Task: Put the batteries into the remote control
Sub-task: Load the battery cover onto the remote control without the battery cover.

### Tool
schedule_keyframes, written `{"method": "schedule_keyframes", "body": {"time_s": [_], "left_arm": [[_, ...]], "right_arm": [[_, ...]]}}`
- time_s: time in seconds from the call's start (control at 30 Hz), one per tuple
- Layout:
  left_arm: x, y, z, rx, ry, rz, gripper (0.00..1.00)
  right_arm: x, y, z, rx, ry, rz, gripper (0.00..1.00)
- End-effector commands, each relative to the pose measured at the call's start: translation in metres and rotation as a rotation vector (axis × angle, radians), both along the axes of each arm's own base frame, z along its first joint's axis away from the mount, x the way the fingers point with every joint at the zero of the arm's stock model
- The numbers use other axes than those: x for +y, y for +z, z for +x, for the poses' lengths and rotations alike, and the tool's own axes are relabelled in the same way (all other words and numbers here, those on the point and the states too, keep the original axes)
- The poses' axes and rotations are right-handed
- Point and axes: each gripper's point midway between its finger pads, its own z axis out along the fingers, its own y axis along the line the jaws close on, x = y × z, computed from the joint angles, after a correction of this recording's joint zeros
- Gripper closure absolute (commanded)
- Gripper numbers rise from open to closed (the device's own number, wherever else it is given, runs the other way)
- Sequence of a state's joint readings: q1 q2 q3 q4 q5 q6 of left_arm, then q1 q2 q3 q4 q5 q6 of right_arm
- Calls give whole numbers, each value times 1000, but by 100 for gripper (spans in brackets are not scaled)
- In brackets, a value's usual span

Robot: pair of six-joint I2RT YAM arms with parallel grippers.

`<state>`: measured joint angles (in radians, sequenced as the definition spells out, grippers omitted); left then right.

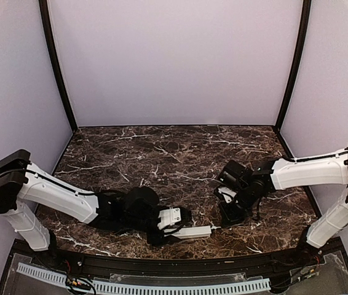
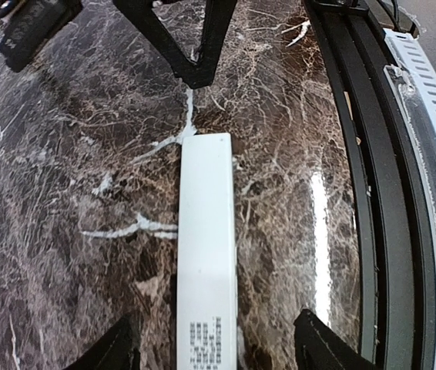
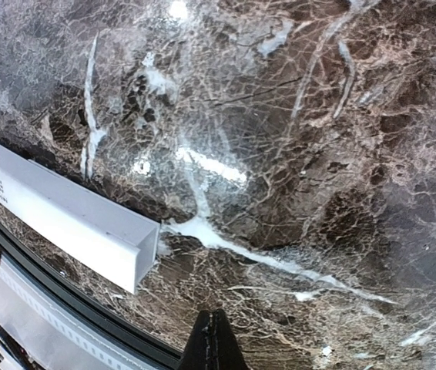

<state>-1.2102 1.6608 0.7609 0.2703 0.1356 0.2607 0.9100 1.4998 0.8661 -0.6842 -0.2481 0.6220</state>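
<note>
One slim white remote control (image 2: pixel 206 254), small print at end, lying flat.

We see a robot test cell, a lab setup: plain pale backdrop panels (image 1: pixel 174 61) in black framing (image 1: pixel 56 61) enclose a marble-patterned surface (image 1: pixel 180 153), with a slotted cable duct (image 1: pixel 162 286) along its near edge.

Bright even light, white glare on the glossy table (image 2: pixel 320 208), soft shadows — top view's edges perhaps bowed.
</note>
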Motion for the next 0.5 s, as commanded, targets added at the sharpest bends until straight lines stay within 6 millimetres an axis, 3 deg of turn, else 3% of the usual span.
{"method": "schedule_keyframes", "body": {"time_s": [0.0,0.03,0.17,0.3,0.47], "left_arm": [[35,3,-5,32,81,52,33],[39,15,-1,17,115,26,33],[61,28,-4,71,218,-30,38],[85,20,-2,86,302,-11,43],[95,10,2,79,350,16,47]], "right_arm": [[2,-8,-3,-5,-16,-46,100],[2,-7,-2,-13,-17,-56,100],[23,14,0,-69,36,13,100],[53,37,-4,-122,131,93,100],[76,32,-8,-89,174,126,100]]}}
